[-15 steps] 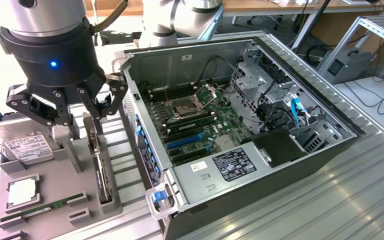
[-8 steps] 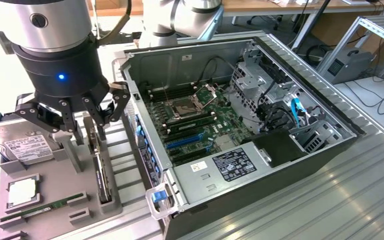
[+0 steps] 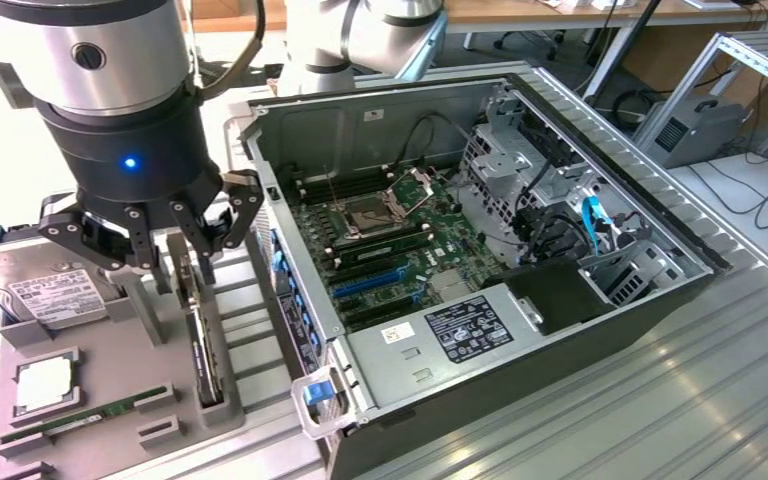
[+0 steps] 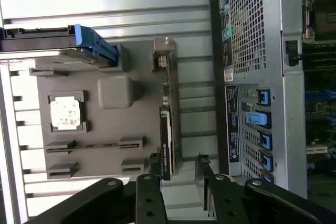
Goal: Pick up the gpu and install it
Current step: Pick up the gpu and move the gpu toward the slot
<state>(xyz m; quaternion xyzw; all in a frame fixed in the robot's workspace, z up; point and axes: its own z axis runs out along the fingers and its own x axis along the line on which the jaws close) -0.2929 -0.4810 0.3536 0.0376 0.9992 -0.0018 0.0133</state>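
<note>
The gpu [image 3: 205,345] is a thin dark card standing on edge in a slot of the grey holder tray [image 3: 104,350], at the exterior view's left. In the wrist view the gpu [image 4: 167,135] runs lengthwise, with its silver bracket [image 4: 163,51] at the far end. My gripper [image 3: 177,262] hangs open right over the card's end away from the bracket, holding nothing. In the wrist view the gripper [image 4: 178,162] has its jaws half open, and the card's end lies between them, close to one fingertip [image 4: 155,162].
The open computer case [image 3: 651,290] lies on its side beside the tray, its motherboard and blue slots [image 3: 371,280] exposed. The tray also carries a hard drive [image 3: 48,292], a CPU [image 3: 43,385] and a green RAM stick [image 3: 84,415]. Ribbed metal table [image 3: 651,400] runs all around.
</note>
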